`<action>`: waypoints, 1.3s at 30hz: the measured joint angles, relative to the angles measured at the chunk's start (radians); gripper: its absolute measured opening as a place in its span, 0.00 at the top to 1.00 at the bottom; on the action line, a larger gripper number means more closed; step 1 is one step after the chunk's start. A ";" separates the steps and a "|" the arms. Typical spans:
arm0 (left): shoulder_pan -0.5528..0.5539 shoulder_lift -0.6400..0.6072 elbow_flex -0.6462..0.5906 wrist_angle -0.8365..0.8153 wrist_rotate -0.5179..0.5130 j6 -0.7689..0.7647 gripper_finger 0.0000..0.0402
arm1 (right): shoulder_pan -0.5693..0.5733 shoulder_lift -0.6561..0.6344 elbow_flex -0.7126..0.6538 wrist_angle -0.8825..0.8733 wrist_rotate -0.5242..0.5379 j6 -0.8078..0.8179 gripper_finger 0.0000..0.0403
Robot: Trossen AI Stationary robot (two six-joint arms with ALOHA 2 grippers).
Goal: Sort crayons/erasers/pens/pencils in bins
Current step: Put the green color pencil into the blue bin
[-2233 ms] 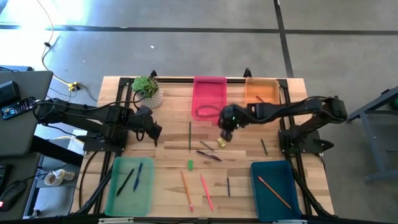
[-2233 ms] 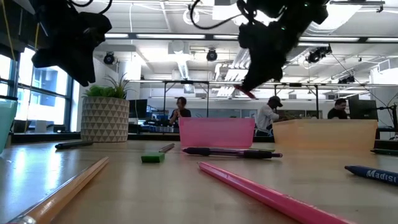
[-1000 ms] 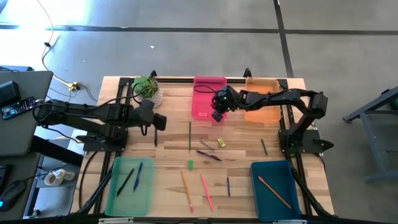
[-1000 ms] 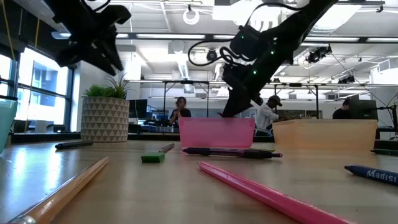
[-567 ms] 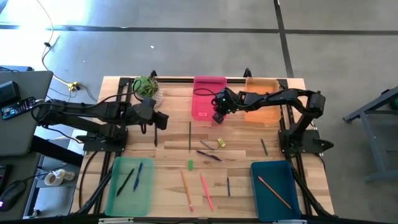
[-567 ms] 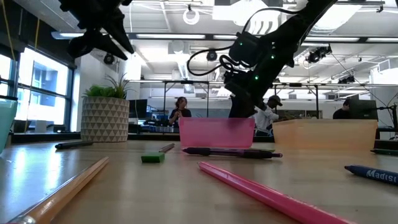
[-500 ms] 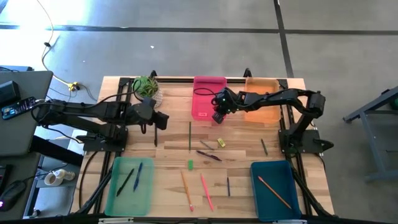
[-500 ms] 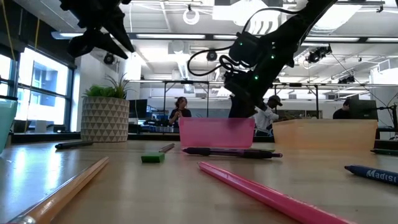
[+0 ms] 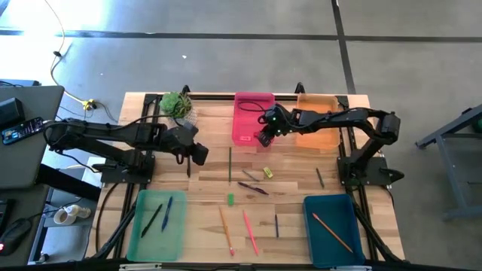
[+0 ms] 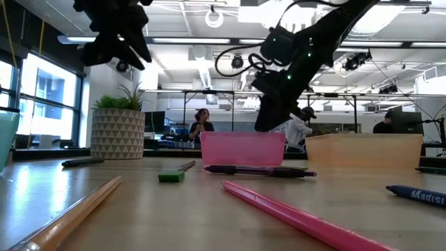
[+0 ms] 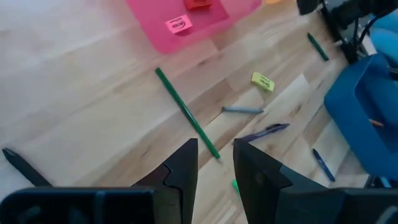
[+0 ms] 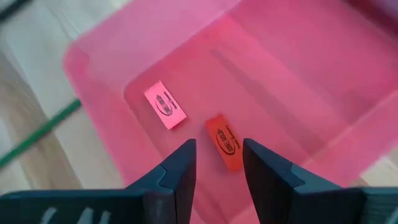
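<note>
Erasers are lying inside the pink bin [image 9: 253, 113] at the far side of the worktop [image 9: 203, 177]: the right wrist view is showing a pink eraser [image 12: 165, 105] and a red eraser [image 12: 224, 142] side by side but apart on the bin's floor. The right hand [image 9: 265, 139] is hanging over the near end of that bin with its fingers [image 12: 177, 171] parted and nothing between them; the red eraser is showing in the gap beyond the tips. The left hand [image 9: 197, 154] is hovering above the worktop left of centre, near the potted plant [image 9: 178, 105]. Its fingers [image 11: 184, 167] are standing slightly apart and empty, with a long green stick [image 11: 186, 112] lying on the wood below them.

On the open worktop a yellow eraser [image 9: 268, 172] is lying just beside a grey stick [image 9: 249, 175] and a purple pen [image 9: 253, 187], with a green eraser [image 9: 230, 199] a little nearer the front edge. An orange pencil [image 9: 226, 229], a pink pencil [image 9: 250, 231] and a short blue pen [image 9: 276, 224] are lying near the front, between the two front bins. The light green bin [image 9: 157, 223] at the front left is holding a dark pen [image 9: 151, 220] and a blue pen [image 9: 166, 213]. The teal bin [image 9: 334, 229] at the front right is holding one orange pencil [image 9: 331, 230]. The orange bin [image 9: 318, 120] is sitting right of the pink one, partly under the right arm.
</note>
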 joint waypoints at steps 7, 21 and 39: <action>-0.018 0.095 0.096 -0.067 0.000 0.032 0.78 | 0.032 -0.098 0.000 -0.056 0.015 0.054 0.69; -0.035 0.327 0.143 -0.028 0.003 -0.084 0.78 | 0.091 -0.257 0.000 -0.223 0.132 0.091 0.69; -0.084 0.580 0.142 0.173 -0.040 -0.336 0.78 | 0.085 -0.349 0.000 -0.343 0.146 0.019 0.69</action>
